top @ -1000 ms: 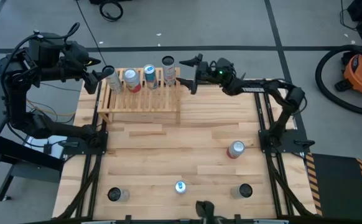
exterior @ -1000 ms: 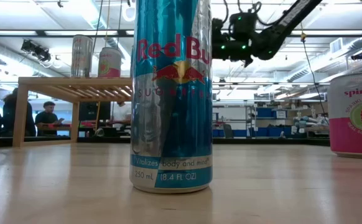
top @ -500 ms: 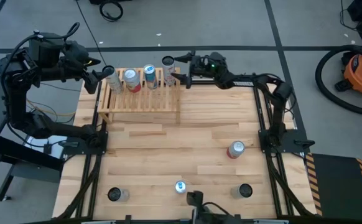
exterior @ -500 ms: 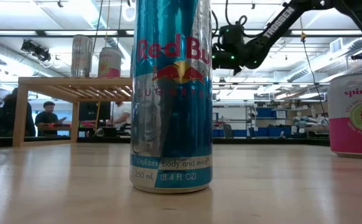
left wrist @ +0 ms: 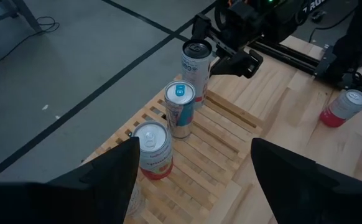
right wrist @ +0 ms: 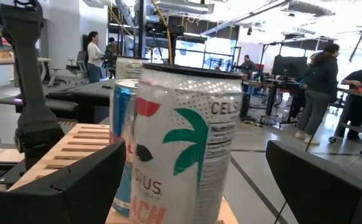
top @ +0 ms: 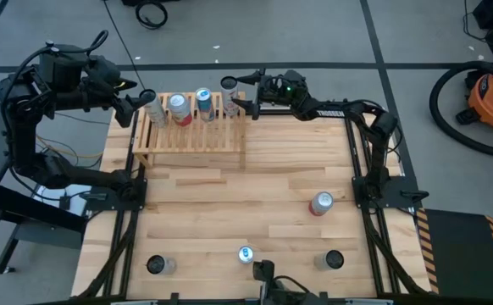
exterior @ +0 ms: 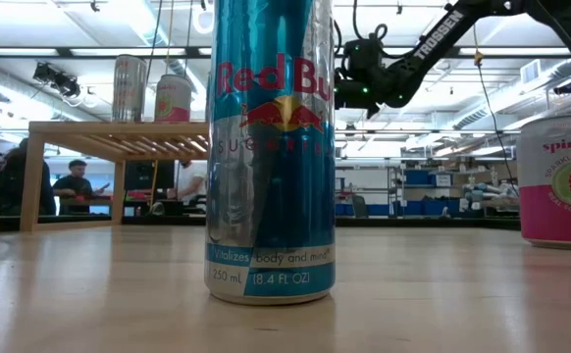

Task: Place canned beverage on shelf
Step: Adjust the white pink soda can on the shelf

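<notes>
The shelf (top: 191, 135) stands at the table's far left and carries several upright cans. The one at its right end is a white can (top: 229, 95) with a green palm print (right wrist: 187, 143). My right gripper (top: 243, 93) is open and reaches level from the table's right. Its fingers (right wrist: 75, 180) stand on either side of that can with gaps showing. My left gripper (top: 141, 102) hangs open above the shelf's left end, nothing between its fingers (left wrist: 112, 180). A blue can (left wrist: 180, 109) and a pink-and-white can (left wrist: 153, 149) stand beside the white one (left wrist: 196, 62).
On the near half of the table a red can (top: 320, 203) stands upright. A blue can (top: 245, 254) and two more cans (top: 157, 265) (top: 333, 260) stand near the front edge. Bare planks (top: 297, 152) lie right of the shelf.
My right gripper has moved toward the table's left, from a little right of the shelf up to the white can at its right end. It has stayed open. The cans have kept their places.
</notes>
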Robot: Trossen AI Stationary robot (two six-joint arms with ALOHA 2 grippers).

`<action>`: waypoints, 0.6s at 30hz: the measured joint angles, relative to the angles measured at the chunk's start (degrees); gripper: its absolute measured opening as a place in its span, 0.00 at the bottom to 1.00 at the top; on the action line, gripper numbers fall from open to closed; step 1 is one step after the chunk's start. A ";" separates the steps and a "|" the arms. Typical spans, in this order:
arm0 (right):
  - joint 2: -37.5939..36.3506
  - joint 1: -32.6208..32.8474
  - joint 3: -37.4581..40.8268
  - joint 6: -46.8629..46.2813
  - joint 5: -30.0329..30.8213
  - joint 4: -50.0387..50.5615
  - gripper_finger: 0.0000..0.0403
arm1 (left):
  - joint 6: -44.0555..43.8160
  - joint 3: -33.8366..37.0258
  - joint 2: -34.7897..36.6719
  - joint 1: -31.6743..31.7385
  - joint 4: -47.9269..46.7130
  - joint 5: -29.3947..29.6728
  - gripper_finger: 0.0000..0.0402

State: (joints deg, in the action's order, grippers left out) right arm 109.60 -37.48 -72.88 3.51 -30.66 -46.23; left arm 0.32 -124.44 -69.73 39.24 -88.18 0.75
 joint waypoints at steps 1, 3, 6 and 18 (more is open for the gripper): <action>0.00 0.14 0.00 0.01 -0.39 0.03 0.99 | -0.14 0.00 0.00 -0.02 0.00 -0.02 0.77; 0.00 0.58 0.00 0.09 -0.16 0.01 0.99 | -0.14 0.00 0.00 -0.02 0.02 -0.02 0.77; 0.00 1.15 -0.13 0.56 1.55 0.03 0.99 | -0.16 0.00 -0.01 -0.01 0.07 -0.02 0.77; 0.00 1.88 -0.15 1.19 5.55 0.20 0.99 | -0.22 0.00 -0.02 -0.01 0.07 0.00 0.77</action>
State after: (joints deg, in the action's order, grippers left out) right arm 109.60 -35.60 -73.03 4.70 -25.10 -46.03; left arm 0.10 -124.44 -69.76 39.23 -88.12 0.75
